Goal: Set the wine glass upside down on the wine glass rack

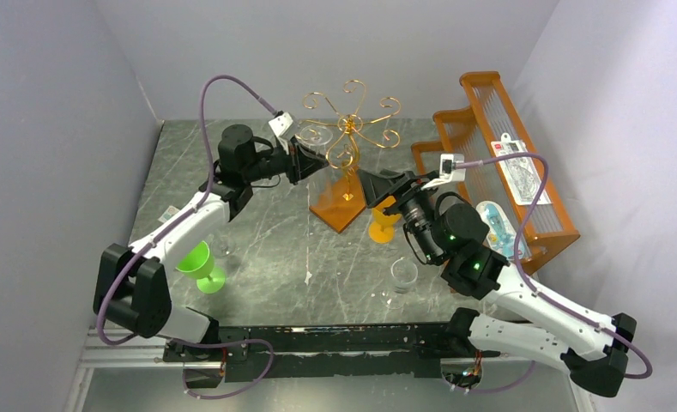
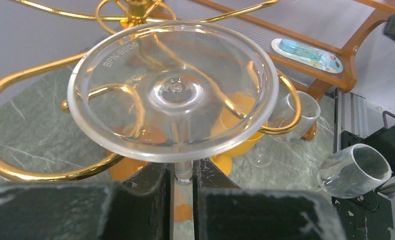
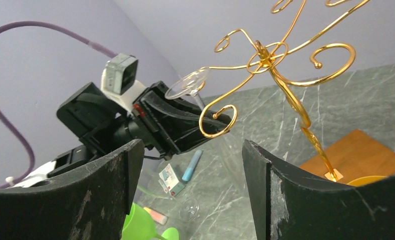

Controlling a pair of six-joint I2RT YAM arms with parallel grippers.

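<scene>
My left gripper (image 1: pixel 311 160) is shut on the stem of a clear wine glass (image 2: pixel 172 90). In the left wrist view (image 2: pixel 183 175) the glass's round foot faces the camera, with the stem pinched between the jaws. The glass is foot-up among the curled arms of the gold wire rack (image 1: pixel 349 129), which stands on a brown wooden base (image 1: pixel 339 206). In the right wrist view the foot (image 3: pixel 187 82) sits just left of a rack curl (image 3: pixel 218 120). The bowl is hidden. My right gripper (image 1: pixel 371 182) is open and empty beside the base; it also shows in its own view (image 3: pixel 192 185).
An orange glass (image 1: pixel 384 219) stands by the rack base. A clear glass (image 1: pixel 403 275) and a green glass (image 1: pixel 202 266) stand nearer the arms. The orange slatted shelf (image 1: pixel 498 163) lines the right side. A blue pen (image 3: pixel 191 165) and small box (image 3: pixel 170 180) lie at left.
</scene>
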